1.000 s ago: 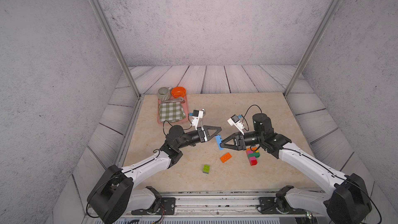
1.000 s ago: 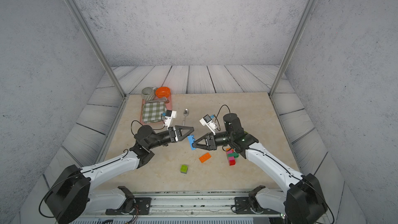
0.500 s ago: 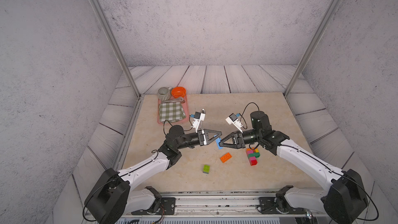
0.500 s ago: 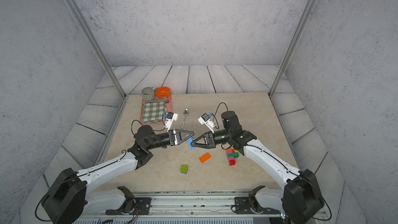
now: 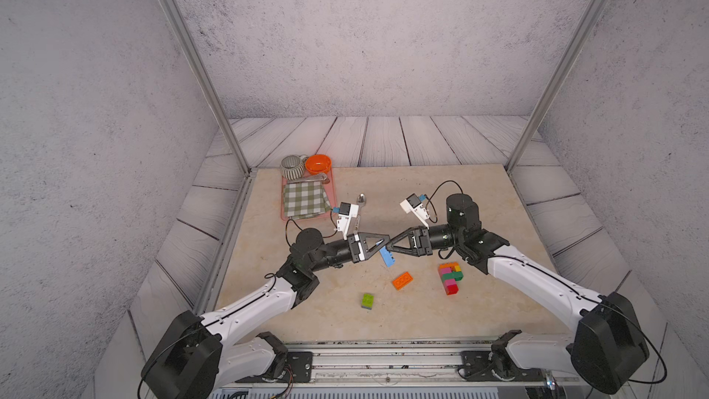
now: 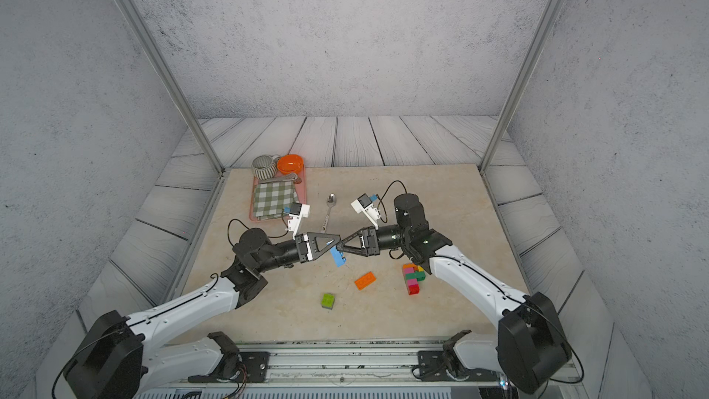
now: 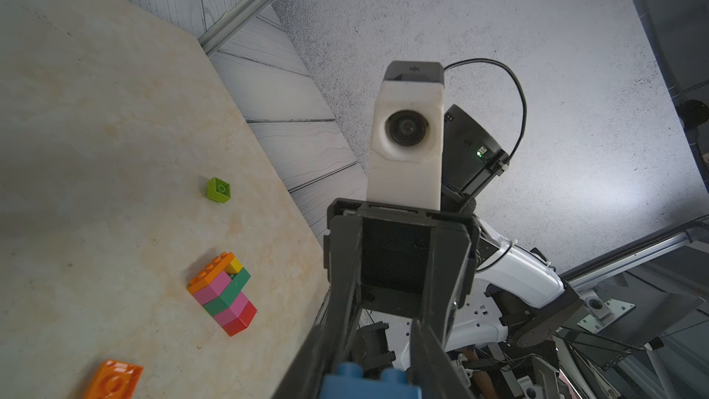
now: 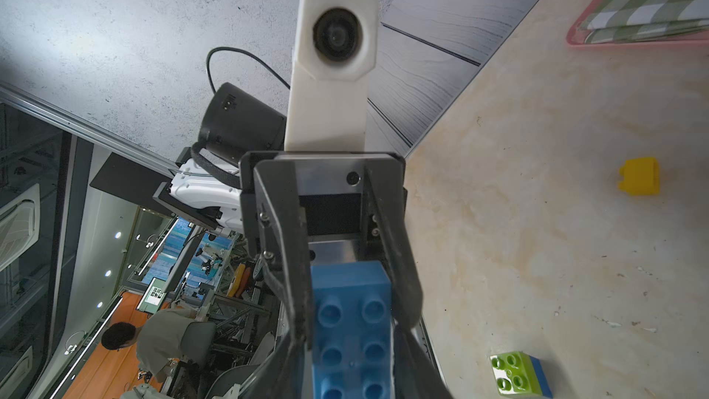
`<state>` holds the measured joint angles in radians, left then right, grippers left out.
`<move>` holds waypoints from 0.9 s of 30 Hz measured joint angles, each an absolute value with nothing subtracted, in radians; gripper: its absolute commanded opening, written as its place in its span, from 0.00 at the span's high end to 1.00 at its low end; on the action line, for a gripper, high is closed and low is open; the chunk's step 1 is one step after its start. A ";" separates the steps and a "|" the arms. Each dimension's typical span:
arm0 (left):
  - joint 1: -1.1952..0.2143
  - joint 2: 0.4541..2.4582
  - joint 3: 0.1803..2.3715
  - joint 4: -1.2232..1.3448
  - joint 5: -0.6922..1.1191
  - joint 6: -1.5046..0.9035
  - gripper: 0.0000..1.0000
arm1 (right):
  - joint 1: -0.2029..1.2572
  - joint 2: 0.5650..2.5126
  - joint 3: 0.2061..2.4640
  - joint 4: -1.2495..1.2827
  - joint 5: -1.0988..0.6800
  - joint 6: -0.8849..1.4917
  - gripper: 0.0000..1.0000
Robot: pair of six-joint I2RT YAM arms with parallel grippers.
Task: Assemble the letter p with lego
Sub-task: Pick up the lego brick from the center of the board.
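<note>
This is a robotics lab. Two white-and-black robot arms (image 5: 249,301) are mounted on a metal rail (image 5: 383,358) at six o'clock of a beige worktop (image 5: 441,193). It is fenced by aluminium posts (image 5: 192,59) at ten and two o'clock and grey printed panels (image 5: 364,32). Past the cell a person (image 8: 161,335) sits among screens and metal frames on an orange floor (image 8: 111,374).

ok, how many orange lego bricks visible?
2. A flat orange oblong brick lies loose on the table; another orange brick at one end of the multicoloured brick stack. More may be hidden.

Bright, even light, faint shadows, wide-angle edge distortion.
</note>
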<state>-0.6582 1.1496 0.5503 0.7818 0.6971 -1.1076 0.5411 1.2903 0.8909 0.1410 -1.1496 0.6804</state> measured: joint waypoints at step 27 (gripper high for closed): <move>-0.482 0.941 0.596 0.268 0.542 -0.929 0.02 | 0.697 1.367 1.033 -0.400 -0.765 0.235 1.00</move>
<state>-0.4824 0.9405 0.5964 0.2676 0.5423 -0.9291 0.6971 1.3666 1.0332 -0.4004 -0.7647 0.2348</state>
